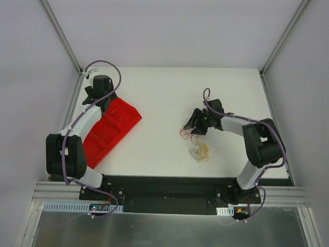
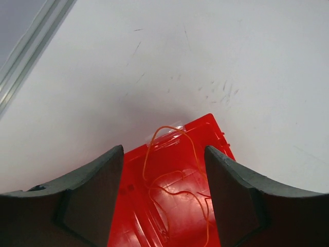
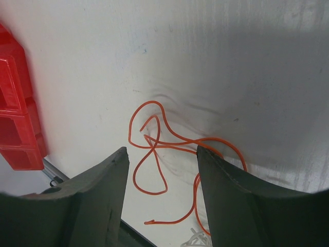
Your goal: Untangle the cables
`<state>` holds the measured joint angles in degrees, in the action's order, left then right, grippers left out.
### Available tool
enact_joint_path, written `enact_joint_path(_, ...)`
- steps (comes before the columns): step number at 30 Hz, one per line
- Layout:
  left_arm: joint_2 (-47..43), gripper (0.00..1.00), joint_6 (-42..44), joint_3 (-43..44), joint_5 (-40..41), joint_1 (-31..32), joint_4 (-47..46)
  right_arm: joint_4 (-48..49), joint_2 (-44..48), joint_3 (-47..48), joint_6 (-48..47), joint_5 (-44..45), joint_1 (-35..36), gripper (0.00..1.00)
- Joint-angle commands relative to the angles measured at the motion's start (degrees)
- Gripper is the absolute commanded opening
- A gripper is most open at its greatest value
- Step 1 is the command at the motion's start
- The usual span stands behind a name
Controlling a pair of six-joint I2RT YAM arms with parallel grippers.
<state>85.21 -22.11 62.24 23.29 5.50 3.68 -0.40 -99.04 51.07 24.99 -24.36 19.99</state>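
Note:
One thin orange cable (image 2: 192, 144) lies loose inside the red bin (image 2: 208, 126), curling up over its far rim. My left gripper (image 2: 164, 157) hangs open above it, both fingers apart from the wire. On the table a red-orange cable (image 3: 154, 147) lies in loops under my right gripper (image 3: 162, 154), which is open; one strand runs right by its right finger (image 3: 231, 195). In the top view that cable (image 1: 185, 134) lies just left of the right gripper (image 1: 194, 126), and a small yellow and whitish clump (image 1: 199, 152) lies just in front. The left gripper (image 1: 104, 102) is over the bin's far end.
The red bin (image 1: 134, 123) lies slantwise on the left half of the white table, divided into compartments. A whitish strand (image 3: 194, 239) shows at the bottom of the right wrist view. Metal frame posts stand at the table's back corners.

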Motion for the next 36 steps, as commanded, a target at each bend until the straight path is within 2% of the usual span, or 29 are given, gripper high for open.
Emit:
enact_joint_path(1,1.89,0.63,6.90,0.61,1.42,-1.36,-3.24,-2.58,0.96,-1.41,-1.61,2.47,-0.21,0.59)
enact_joint_path(5,4.43,0.60,6.12,1.04,-2.89,-2.68,-3.24,-2.58,1.13,-1.50,-1.70,2.47,-0.21,0.59)
enact_joint_path(8,5.84,0.54,4.45,1.48,-8.41,-4.61,-3.24,-2.58,1.13,-1.50,-1.70,2.47,-0.30,0.59)
enact_joint_path(13,8.04,0.30,2.33,2.01,-15.20,-6.64,-3.24,-2.50,0.96,-1.50,-1.70,2.47,-0.30,0.59)
enact_joint_path(17,7.52,0.16,1.02,1.22,-14.42,-6.64,-3.24,-2.41,1.05,-1.50,-1.70,2.39,-0.30,0.59)
enact_joint_path(19,7.69,0.03,0.84,1.31,-14.24,-6.55,-3.07,-2.50,1.05,-1.50,-1.70,2.39,-0.30,0.59)
enact_joint_path(20,7.52,0.00,0.40,1.13,-14.24,-6.55,-2.89,-2.50,1.05,-1.50,-1.70,2.39,-0.30,0.59)
enact_joint_path(23,6.03,0.00,-1.09,0.08,-11.70,-5.59,-2.63,-2.41,0.96,-1.50,-1.79,2.39,-0.39,0.59)
enact_joint_path(29,5.14,0.00,-4.61,-0.54,-1.76,3.72,0.79,-2.41,1.05,-1.50,-1.62,2.30,-0.39,0.59)
enact_joint_path(33,8.47,0.00,-9.70,1.22,-2.19,5.49,4.75,-2.41,1.05,-1.50,-1.70,2.30,-0.48,0.60)
enact_joint_path(36,11.29,0.00,-9.45,2.71,-2.20,5.40,5.28,-2.32,1.05,-1.50,-1.70,2.30,-0.39,0.59)
